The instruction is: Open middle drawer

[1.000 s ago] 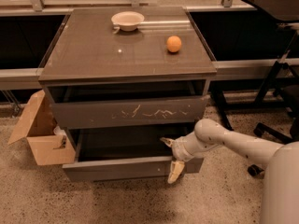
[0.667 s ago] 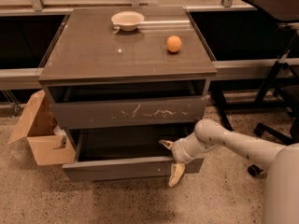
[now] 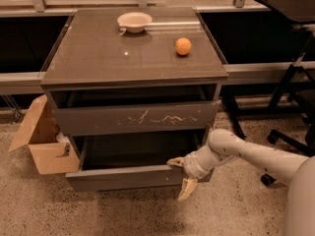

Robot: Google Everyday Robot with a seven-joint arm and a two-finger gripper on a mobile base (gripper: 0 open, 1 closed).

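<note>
**Table** [image 3: 98, 63]: dark grey-brown, with drawers under its top. On the top we list a pale bowl [image 3: 135, 21] near the back edge and an orange [image 3: 183, 46] to its right, well apart from it.

**Scratched drawer front** [image 3: 133, 118]: the upper front, with white marks across it. It stands slightly out from the frame, with a dark gap above.

**Middle drawer** [image 3: 123, 177]: directly beneath the scratched front, plain-faced and without a handle. It is drawn out toward us far enough that its dark inside shows from above.

**Claw** [image 3: 181, 176]: at the right end of the middle drawer's front, on the pale arm [image 3: 246, 154] that reaches in from the lower right. It is spread. One finger [image 3: 173, 162] lies over the top edge of the front, and the other [image 3: 187, 190] hangs down before it. We see nothing pinched between them.

**Cardboard box** [image 3: 42, 141]: on the floor just beside the table's left side, flaps open.

**Step in hand**: we judge the claw to be coming to the front's edge for the pull, with the drawer partly out.

**Next move**: we judge it calls for a straight draw along the runners, with the upper finger kept hooked behind the lip. Hauling from the right end alone may skew the drawer, and the finger may slip off the bare edge. We cannot tell how much travel remains.
</note>
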